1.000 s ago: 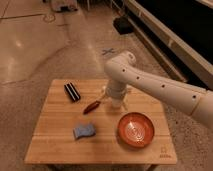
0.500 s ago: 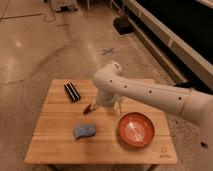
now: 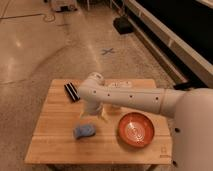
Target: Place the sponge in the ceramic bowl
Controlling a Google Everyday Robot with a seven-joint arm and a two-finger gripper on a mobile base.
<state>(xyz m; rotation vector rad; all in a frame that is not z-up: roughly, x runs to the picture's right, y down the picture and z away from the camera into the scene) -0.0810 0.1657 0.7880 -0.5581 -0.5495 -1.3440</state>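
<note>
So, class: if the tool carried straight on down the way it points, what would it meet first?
Probably the wooden table, just beside the sponge; the tool hangs above it, depth unclear.

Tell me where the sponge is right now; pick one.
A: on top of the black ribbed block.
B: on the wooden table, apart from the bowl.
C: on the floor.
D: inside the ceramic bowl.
B: the sponge lies flat on the wooden table, with a gap of bare wood between it and the ceramic bowl, which holds nothing. The gripper is close by, just up and right of the sponge in the camera view.
</note>
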